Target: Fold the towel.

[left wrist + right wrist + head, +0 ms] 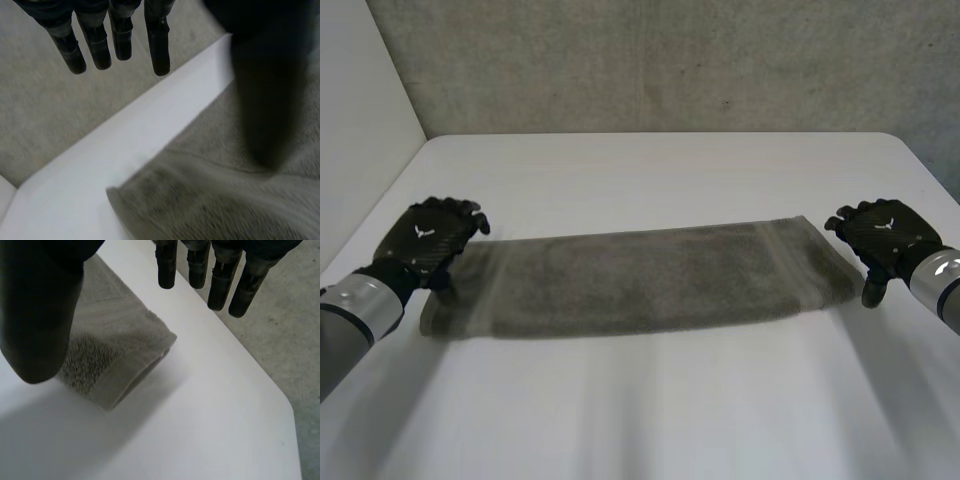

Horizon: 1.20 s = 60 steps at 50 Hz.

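Towel (pixel 640 280) is lying as a long grey band across the middle of the white table (pixel 650 170), apparently already doubled along its length, judging by the rounded fold showing at its right end. The left hand (pixel 430 240) is hovering at the band's left end and the right hand (pixel 882 235) just beside its right end. Both are gripping nothing: the left hand's fingers (pixel 160 45) are reaching out straight, apart from the thumb, and the right hand's fingers (pixel 220 285) are doing likewise.

The step in hand is probably taking the two short ends for a crosswise fold. Doing it well is likely calling for each hand to pinch all the layers at its end, lift them level, and bring one end squarely onto the other so the edges are meeting.

The left hand is covering the towel's far left corner in the head view, but it is not touching the cloth. The number of layers is hard to make out.
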Tool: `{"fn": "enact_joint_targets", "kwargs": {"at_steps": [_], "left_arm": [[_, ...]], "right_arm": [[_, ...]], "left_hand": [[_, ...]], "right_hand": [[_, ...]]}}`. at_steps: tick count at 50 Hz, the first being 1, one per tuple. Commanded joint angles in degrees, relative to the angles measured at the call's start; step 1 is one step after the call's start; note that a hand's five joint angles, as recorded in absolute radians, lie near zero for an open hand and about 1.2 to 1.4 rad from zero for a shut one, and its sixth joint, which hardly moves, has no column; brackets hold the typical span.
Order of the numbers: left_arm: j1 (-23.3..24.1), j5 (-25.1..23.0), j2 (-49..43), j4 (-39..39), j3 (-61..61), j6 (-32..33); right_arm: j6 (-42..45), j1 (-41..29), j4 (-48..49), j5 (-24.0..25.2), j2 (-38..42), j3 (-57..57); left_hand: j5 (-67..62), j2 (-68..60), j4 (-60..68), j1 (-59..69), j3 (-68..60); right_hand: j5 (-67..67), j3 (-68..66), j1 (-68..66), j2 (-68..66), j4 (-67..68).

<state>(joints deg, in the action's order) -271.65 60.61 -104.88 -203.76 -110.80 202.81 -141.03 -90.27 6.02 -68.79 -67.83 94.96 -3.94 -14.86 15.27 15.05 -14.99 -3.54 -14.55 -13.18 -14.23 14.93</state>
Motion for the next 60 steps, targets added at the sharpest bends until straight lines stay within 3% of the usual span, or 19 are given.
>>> {"fn": "enact_joint_targets", "kwargs": {"at_steps": [1, 35, 43, 48, 54, 60], "left_arm": [[0.2, 3.7, -5.9, -2.4, 1.2, 0.2], [-0.2, 5.3, -11.0, -4.5, 2.5, 1.6], [-0.4, 5.4, -10.2, -4.3, 2.2, 1.5], [-0.5, 5.4, -9.1, -4.2, 1.9, 1.3], [-0.3, 5.3, -7.6, -3.9, 1.6, 0.7], [0.2, 5.3, -5.8, -3.6, 1.5, 0.6]], "right_arm": [[-0.7, 1.6, 5.0, 1.6, 3.9, 0.8], [-2.9, 0.4, 9.4, 2.3, 8.2, 2.1], [-2.9, 0.4, 10.1, 4.3, 8.4, 2.2], [-2.7, 1.1, 9.8, 5.4, 8.5, 2.0], [-2.3, 2.0, 9.3, 5.6, 7.8, 1.9], [-1.9, 7.9, 7.2, 7.8, 5.3, 1.8]], "left_hand": [[-0.8, 0.1, -0.5, -0.3, 0.2], [-0.7, 0.3, -0.7, -0.5, 0.4], [-0.5, 0.4, -0.8, -0.6, 0.6], [-0.1, 0.8, -1.2, -1.0, 0.9], [0.7, 1.6, -2.0, -1.8, 1.7], [0.9, 1.8, -2.2, -2.0, 1.9]], "right_hand": [[-2.2, -1.2, -2.6, -1.6, 0.9], [-20.9, -19.9, -21.3, -20.2, 19.5], [-43.6, -42.6, -44.0, -43.0, 42.2], [-66.4, -65.4, -66.8, -65.7, 65.0], [-66.5, -65.5, -66.8, -65.8, 65.1], [-66.5, -65.5, -66.8, -65.8, 65.1]]}}
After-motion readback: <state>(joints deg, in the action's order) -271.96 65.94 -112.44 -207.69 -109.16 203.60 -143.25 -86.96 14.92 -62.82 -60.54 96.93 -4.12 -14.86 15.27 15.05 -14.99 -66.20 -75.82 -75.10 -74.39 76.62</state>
